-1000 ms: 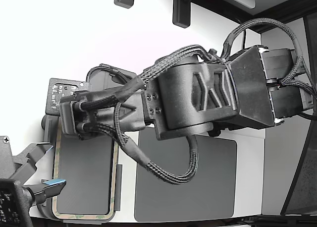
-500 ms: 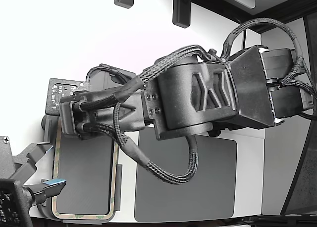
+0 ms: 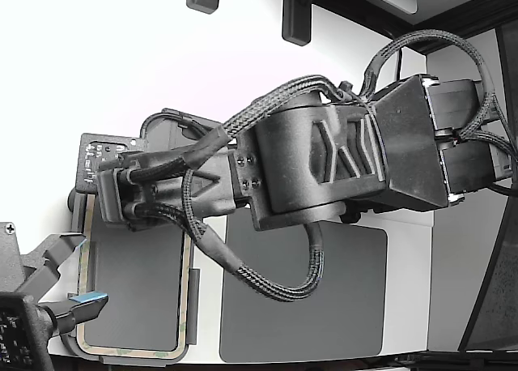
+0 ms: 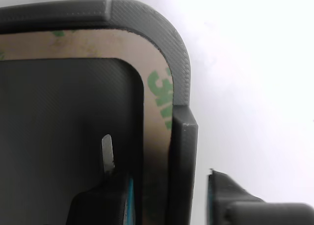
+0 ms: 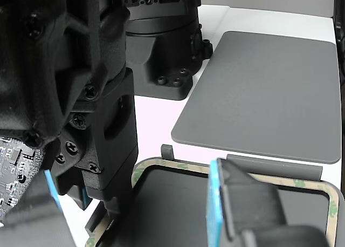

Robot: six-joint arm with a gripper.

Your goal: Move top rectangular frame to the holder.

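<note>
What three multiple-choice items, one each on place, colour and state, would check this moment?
1. In the exterior view, the solid dark grey mat lies:
A. on the exterior view's right of the rectangular frame
B. on its left
C. on top of it

2. In the wrist view, the printing on the frame's beige rim is:
A. red
B. green
C. blue

3. The gripper's fingers are:
A. shut on the mat
B. shut on nothing, far from the frame
C. apart, one on either side of the frame's side

Key: A, since the mat sits beside the rectangular frame on that side. B, since the printing is green. C, since the gripper has one finger inside the frame's opening and one outside the grey raised wall.
</note>
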